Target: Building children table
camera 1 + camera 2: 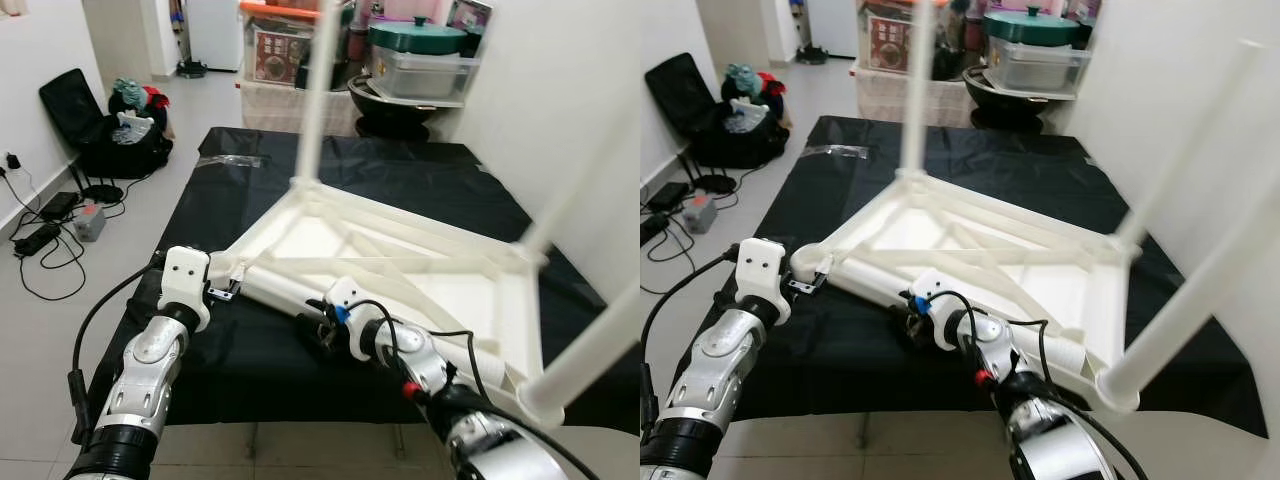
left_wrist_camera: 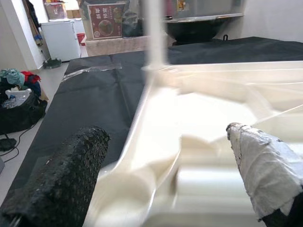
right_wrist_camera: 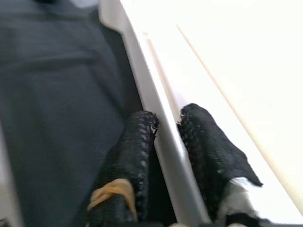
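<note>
A white children's table (image 1: 400, 270) lies upside down on a black cloth (image 1: 250, 190). Three white legs stand up from it: one at the far corner (image 1: 318, 90) and two on the right (image 1: 590, 190) (image 1: 600, 345). My left gripper (image 1: 225, 285) is at the near-left corner, open, with the corner socket (image 2: 156, 179) between its fingers (image 2: 61, 179). My right gripper (image 1: 318, 335) is at the near side, shut on the table's thin rim (image 3: 161, 118). A white tube-shaped part (image 1: 275, 290) runs along that near side.
The cloth-covered surface ends just in front of me. On the floor to the left are a black bag (image 1: 100, 130) and cables with a power strip (image 1: 45, 235). Storage boxes (image 1: 290, 55) and a large green-lidded pot (image 1: 415, 40) stand behind. A white wall (image 1: 560, 90) is on the right.
</note>
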Tool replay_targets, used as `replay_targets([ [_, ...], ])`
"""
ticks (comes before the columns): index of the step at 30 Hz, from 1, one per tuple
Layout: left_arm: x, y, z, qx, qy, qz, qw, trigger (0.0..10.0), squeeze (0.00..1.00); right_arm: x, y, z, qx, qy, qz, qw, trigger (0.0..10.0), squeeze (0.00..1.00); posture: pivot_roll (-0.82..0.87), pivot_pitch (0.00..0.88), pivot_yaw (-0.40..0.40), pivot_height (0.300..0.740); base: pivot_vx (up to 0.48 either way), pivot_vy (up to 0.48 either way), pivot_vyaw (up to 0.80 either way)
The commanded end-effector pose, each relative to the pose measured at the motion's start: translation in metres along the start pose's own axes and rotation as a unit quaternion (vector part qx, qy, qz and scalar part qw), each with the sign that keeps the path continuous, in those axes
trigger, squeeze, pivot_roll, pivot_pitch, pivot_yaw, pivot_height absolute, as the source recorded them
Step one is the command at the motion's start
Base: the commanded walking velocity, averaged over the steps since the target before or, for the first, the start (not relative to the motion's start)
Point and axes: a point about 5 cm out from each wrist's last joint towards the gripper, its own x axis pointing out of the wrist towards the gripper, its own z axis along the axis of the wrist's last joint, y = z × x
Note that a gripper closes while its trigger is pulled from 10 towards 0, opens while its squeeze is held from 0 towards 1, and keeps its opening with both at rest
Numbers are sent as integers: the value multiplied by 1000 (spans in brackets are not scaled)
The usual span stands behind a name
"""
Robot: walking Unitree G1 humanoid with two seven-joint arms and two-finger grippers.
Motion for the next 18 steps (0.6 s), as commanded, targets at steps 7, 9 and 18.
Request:
replay_targets([
  [7, -2, -1, -1, 5, 3, -1, 1000, 10000, 0, 1, 17, 17, -68, -63, 111, 990, 0, 0, 156, 0, -143, 740, 0, 0, 0],
  [9, -2, -2, -1, 4, 3, -2, 1000, 10000, 0, -1, 13, 20, -81, -68, 98, 990, 0, 0, 151, 0, -142, 740, 0, 0, 0],
  [18, -1, -5, -2, 2, 5, -5, 1000, 10000, 0, -9, -9, 25, -135, -61, 27, 989, 0, 0, 144, 0, -137, 740, 0, 0, 0],
])
